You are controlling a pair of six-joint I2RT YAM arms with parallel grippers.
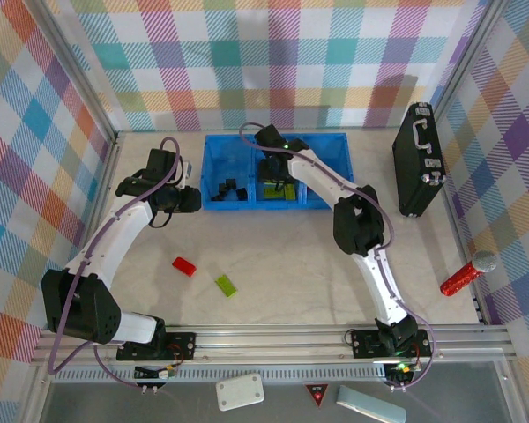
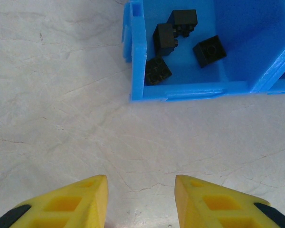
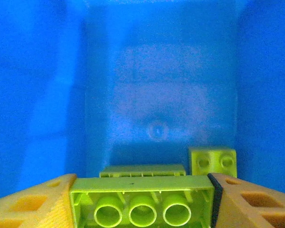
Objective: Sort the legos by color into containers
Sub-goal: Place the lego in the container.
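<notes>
The long blue bin [image 1: 313,141] stands at the back. My right gripper [image 3: 141,205] hangs inside its middle compartment [image 3: 156,85], shut on a lime-green lego [image 3: 141,190] held studs-down, hollow side towards the camera. Two more green legos [image 3: 212,161] lie on the floor below it. Several black legos [image 2: 209,51] sit in the left compartment [image 2: 137,61]. My left gripper [image 2: 141,199] is open and holds nothing; it hovers over bare table just left of the bin [image 1: 194,201]. A red lego [image 1: 184,266] and a green lego [image 1: 226,285] lie on the table in front.
A black case with a handle [image 1: 419,159] stands at the right wall. A red glittery stick [image 1: 465,275] lies near the right edge. Checkered walls and a metal frame [image 1: 273,339] close the table in.
</notes>
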